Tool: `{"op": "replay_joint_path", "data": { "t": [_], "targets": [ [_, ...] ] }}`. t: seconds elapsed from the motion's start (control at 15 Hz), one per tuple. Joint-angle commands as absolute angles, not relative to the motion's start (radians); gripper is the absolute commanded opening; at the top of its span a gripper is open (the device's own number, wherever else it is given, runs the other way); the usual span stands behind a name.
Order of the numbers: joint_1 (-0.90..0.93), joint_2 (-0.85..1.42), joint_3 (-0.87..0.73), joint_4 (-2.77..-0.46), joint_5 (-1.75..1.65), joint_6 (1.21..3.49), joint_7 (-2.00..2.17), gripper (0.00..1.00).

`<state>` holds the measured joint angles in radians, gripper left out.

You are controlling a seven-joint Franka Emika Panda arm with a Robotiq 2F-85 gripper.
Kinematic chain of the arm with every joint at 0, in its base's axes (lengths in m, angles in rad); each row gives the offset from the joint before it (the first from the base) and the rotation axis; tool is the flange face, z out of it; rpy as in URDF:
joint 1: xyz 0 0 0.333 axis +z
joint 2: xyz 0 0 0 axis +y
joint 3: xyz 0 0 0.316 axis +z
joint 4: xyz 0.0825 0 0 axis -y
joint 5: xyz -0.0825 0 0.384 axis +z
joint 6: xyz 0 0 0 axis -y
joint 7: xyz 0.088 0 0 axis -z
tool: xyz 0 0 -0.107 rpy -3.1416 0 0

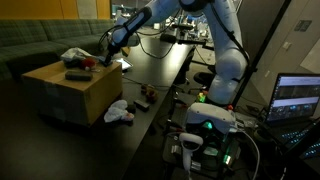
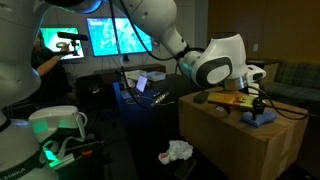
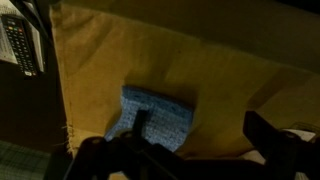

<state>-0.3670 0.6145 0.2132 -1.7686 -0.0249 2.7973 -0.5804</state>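
My gripper (image 3: pixel 202 135) is open and empty, just above the top of a cardboard box (image 3: pixel 230 75). A small blue cloth (image 3: pixel 160 112) lies on the box; one finger is over its edge and the other stands apart over bare cardboard. The gripper shows above the box in both exterior views (image 1: pixel 108 45) (image 2: pixel 255 98). The blue cloth (image 2: pixel 263 118) lies near the box's edge. The orange and yellow part above the box is the gripper's own body.
The box (image 1: pixel 70 95) also holds a white crumpled cloth (image 1: pixel 75 55) and a dark flat object (image 1: pixel 78 74). Another white cloth (image 1: pixel 119 111) lies on the dark table beside the box. A remote (image 3: pixel 20 45) lies off the box's edge. A dark cluttered table (image 1: pixel 160 60) stands behind.
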Motion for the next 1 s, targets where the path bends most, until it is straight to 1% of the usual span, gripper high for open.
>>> {"op": "replay_joint_path", "data": {
  "t": [0.0,0.4,0.93],
  "targets": [
    [-0.377,0.596,0.221,-1.779,-0.011,2.812,-0.648,1.00],
    [-0.398,0.568,0.248,-1.786,0.013,2.818,-0.724,1.00],
    [-0.377,0.629,0.220,-1.689,0.021,2.794,-0.701,1.00]
  ]
}}
